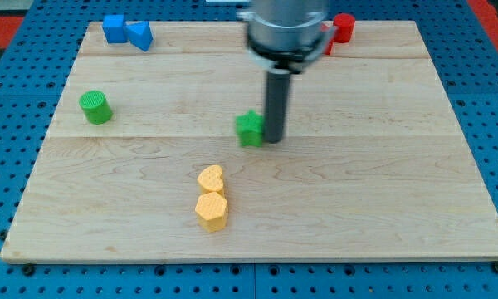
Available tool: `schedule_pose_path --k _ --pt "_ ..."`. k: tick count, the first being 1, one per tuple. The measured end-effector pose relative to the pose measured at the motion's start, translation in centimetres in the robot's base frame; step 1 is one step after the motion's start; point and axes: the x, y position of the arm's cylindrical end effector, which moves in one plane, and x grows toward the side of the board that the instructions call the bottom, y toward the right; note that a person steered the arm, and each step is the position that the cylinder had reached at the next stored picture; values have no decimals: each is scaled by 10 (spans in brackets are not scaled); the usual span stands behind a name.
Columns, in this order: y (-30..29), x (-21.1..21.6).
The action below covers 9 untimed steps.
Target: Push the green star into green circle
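The green star [249, 129] sits near the middle of the wooden board. My tip [274, 139] stands right against the star's right side, touching or almost touching it. The green circle [95, 107], a short green cylinder, stands far off at the view's left, a little higher in the view than the star. The rod's upper part and the arm's grey body hide a patch of the board's top middle.
A yellow heart [210, 178] and a yellow hexagon [211, 210] lie together below the star. Two blue blocks, a cube [114, 27] and a triangle [139, 35], sit at the top left. Red blocks [342, 26] sit at the top right, partly hidden by the arm.
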Motion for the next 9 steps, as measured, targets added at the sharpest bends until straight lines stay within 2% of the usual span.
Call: schedule_pose_path --k 2,5,6,7,8,9 --pt "-148 -23" --pt "-66 -84" --pt "-104 -101" --pt "-146 -100" --pt "-173 -81" --pt "-172 -81"
